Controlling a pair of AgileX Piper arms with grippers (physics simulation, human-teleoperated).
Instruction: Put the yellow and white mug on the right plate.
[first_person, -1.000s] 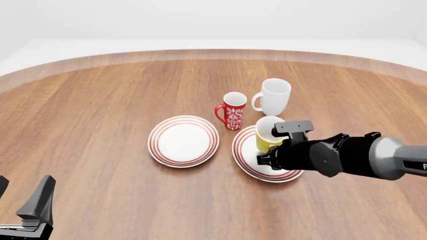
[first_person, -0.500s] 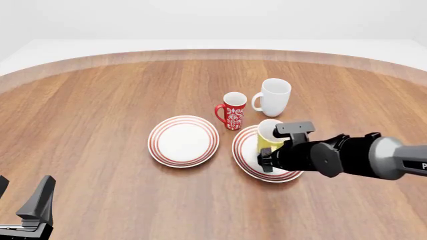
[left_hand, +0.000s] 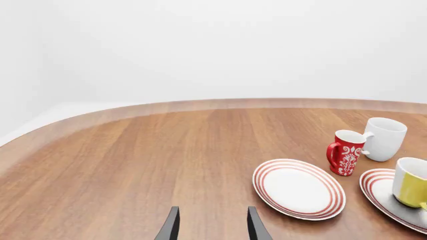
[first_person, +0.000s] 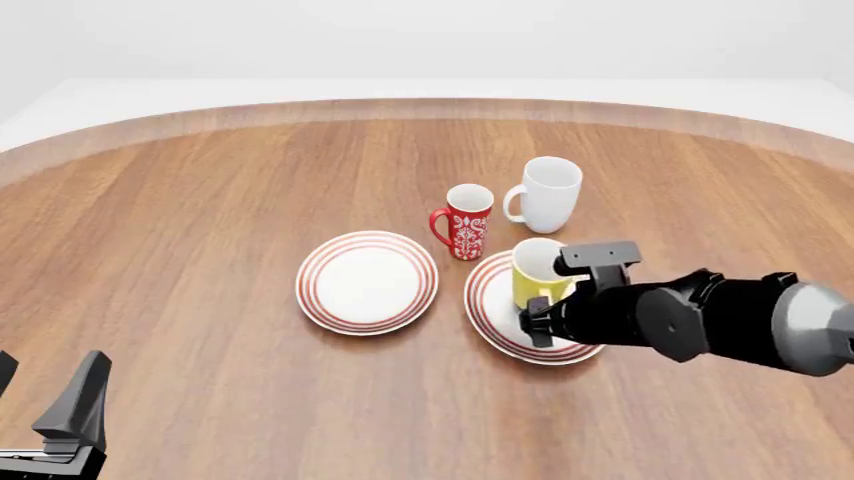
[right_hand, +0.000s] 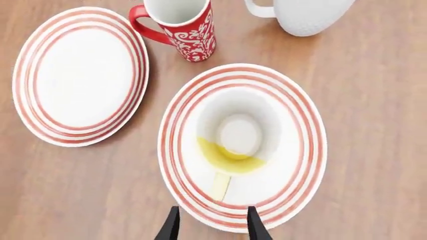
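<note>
The yellow and white mug (first_person: 538, 272) stands upright on the right plate (first_person: 486, 316), a white plate with red rings. From straight above, the right wrist view shows the mug (right_hand: 239, 137), its white inside and its yellow handle pointing toward my fingers, in the middle of the plate (right_hand: 303, 165). My right gripper (first_person: 534, 326) hovers over the plate's near side, open, its fingertips (right_hand: 172, 227) short of the handle and holding nothing. My left gripper (first_person: 47, 392) rests open at the near left corner, far from the mug (left_hand: 412, 182).
A matching left plate (first_person: 367, 282) lies beside the right one. A red white-patterned mug (first_person: 469, 222) and a larger white mug (first_person: 550, 195) stand just behind the right plate. The round wooden table (first_person: 200, 220) curves away at the back.
My right gripper has let go of the yellow mug and drawn back slightly to the right. The mug went from tilted to upright on the plate. The left arm has not moved.
</note>
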